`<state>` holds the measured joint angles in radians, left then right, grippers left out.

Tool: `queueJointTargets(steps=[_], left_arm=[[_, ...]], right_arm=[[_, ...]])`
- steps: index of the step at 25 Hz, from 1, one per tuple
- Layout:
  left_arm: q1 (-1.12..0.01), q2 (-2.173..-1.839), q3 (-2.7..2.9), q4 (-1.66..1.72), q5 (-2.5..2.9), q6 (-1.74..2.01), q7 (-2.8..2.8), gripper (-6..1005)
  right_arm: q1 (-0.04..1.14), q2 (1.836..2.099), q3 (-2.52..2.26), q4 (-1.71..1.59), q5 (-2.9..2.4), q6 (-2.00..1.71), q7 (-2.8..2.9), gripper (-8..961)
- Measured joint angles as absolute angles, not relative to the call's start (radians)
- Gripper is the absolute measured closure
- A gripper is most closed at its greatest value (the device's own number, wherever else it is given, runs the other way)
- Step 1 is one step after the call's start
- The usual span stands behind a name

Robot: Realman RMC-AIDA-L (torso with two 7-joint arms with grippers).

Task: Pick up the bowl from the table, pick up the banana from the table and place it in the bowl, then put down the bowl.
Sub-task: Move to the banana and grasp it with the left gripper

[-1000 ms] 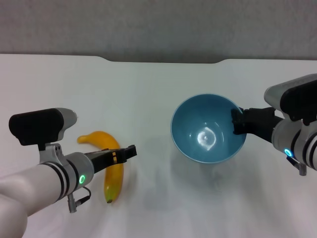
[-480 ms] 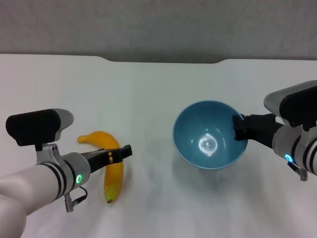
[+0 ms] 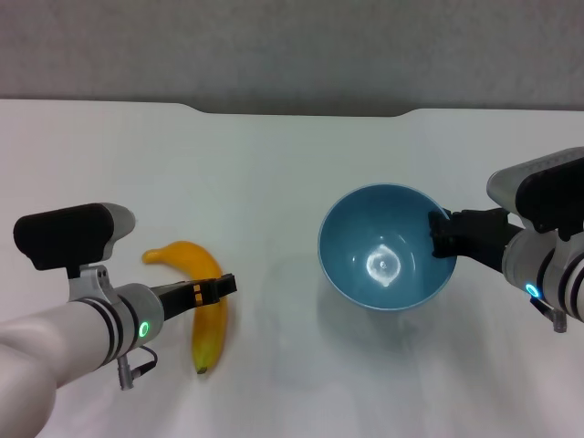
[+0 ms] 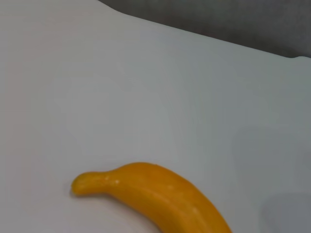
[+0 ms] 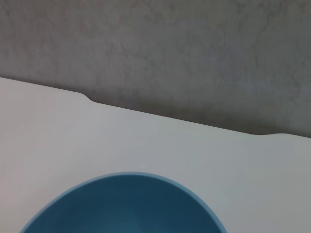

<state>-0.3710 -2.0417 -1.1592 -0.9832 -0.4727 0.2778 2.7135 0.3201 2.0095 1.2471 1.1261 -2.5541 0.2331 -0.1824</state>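
The light-blue bowl (image 3: 385, 260) is at the right, tilted slightly and held a little above the white table (image 3: 265, 173), with a faint shadow under it. My right gripper (image 3: 439, 234) is shut on its right rim. In the right wrist view part of the bowl shows at the bottom. The yellow-orange banana (image 3: 210, 333) lies on the table at the left, its stem end pointing left. My left gripper (image 3: 224, 286) hovers over the banana's middle, crossing it from the left. The banana (image 4: 160, 196) also fills the low part of the left wrist view.
A shallow dark cut-out (image 3: 301, 112) runs along the table's far edge, with a grey wall (image 3: 292, 46) behind it. Bare white tabletop lies between the banana and the bowl.
My left gripper has drawn back to the left and lower over the banana. The bowl shifted slightly right and down a second ago, then stayed put.
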Motion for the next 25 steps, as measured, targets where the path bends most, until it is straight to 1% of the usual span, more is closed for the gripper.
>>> queueJointTargets(steps=[10,16,25], left_arm=[[-0.396,-2.042,-1.145,-0.956,-0.472,0.292,2.699,203],[-0.43,-2.042,-1.136,-0.944,-0.475,0.353,2.693,205],[-0.436,-2.042,-1.131,-0.936,-0.476,0.354,2.692,213]], right_arm=[[0.322,2.009,1.247,1.127,-2.554,0.233,-0.183,913],[0.322,2.009,1.247,1.128,-2.554,0.233,-0.183,913],[0.32,2.009,1.248,1.129,-2.554,0.233,-0.183,914]])
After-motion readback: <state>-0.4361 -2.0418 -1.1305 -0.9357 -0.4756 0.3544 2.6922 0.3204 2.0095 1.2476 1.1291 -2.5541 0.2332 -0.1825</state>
